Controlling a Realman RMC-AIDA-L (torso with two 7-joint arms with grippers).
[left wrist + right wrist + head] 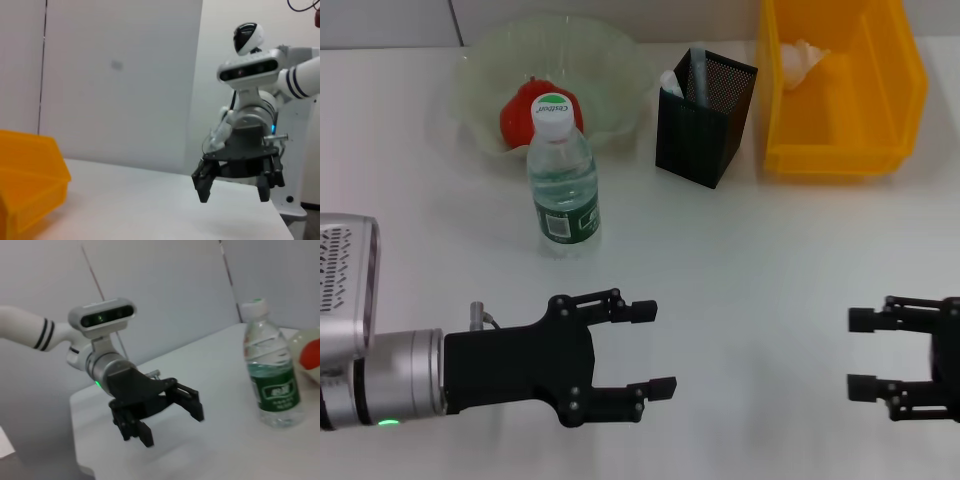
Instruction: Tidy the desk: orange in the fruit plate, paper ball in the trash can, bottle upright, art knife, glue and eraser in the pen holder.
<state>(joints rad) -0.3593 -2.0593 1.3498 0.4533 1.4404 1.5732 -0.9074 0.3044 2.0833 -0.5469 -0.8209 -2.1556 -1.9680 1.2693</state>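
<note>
Both grippers were seen spread and empty: left gripper (650, 350), right gripper (860, 352), facing each other low over the table (750, 260). Beyond the left one, the bottle (561, 180) stood upright; orange (520, 110) in fruit plate (610, 60), paper ball (802, 55) binned. Task judged essentially done.

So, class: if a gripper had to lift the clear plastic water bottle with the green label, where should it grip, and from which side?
Grip the clear plastic water bottle across its labelled middle, probably from the open near side: it stands upright, round and narrow.
</note>
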